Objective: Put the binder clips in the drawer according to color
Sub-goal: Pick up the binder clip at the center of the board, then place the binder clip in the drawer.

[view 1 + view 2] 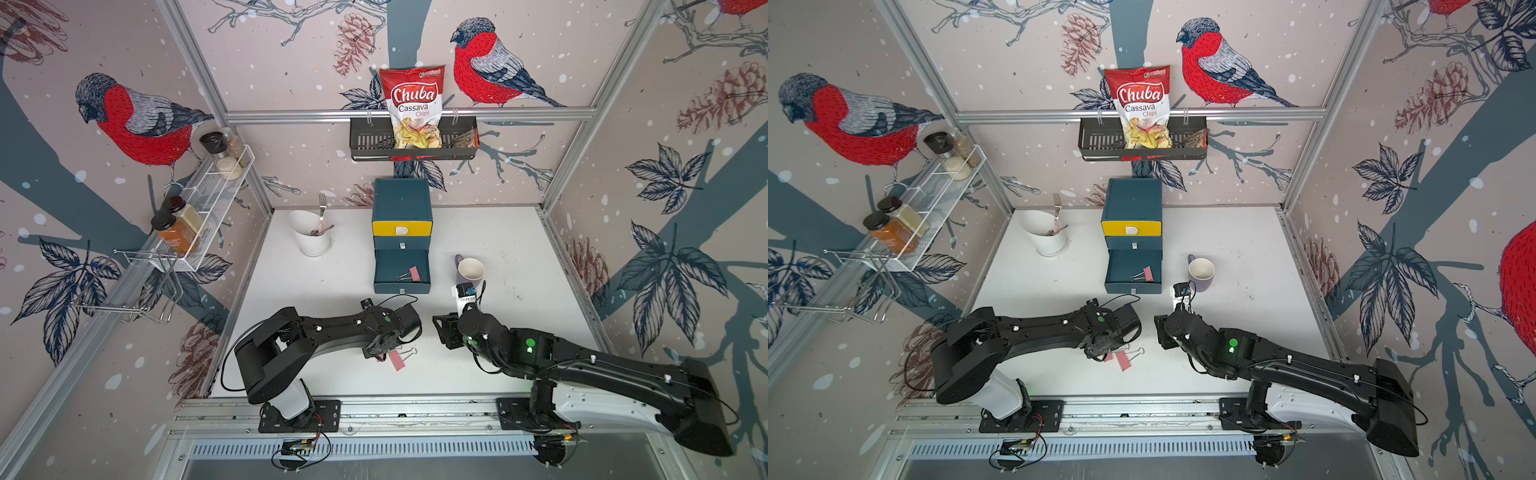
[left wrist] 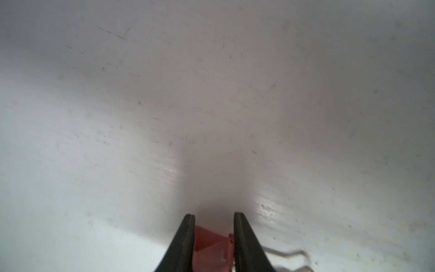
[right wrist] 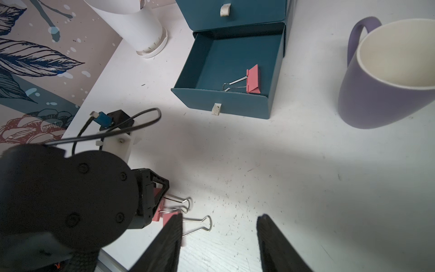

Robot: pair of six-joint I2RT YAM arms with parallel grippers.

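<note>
The drawer [image 1: 402, 208] stands at the back middle of the white table, its bottom tray [image 3: 235, 104] pulled out. One pink binder clip [image 3: 253, 79] lies inside it, also seen in both top views [image 1: 413, 273] [image 1: 1147, 274]. Near the table's front, my left gripper [image 2: 214, 215] points down, shut on the body of a second pink binder clip [image 2: 209, 245]; its wire handles stick out sideways. A third pink clip [image 1: 397, 360] lies right beside it on the table. My right gripper [image 3: 220, 216] hovers open to the right of both, nothing between its fingers.
A purple mug [image 1: 471, 269] stands just right of the open tray. A white cutlery holder [image 1: 311, 239] with a fork is left of the chest. A chips bag [image 1: 413, 104] sits in a wall basket, and a spice rack [image 1: 199, 208] hangs on the left wall.
</note>
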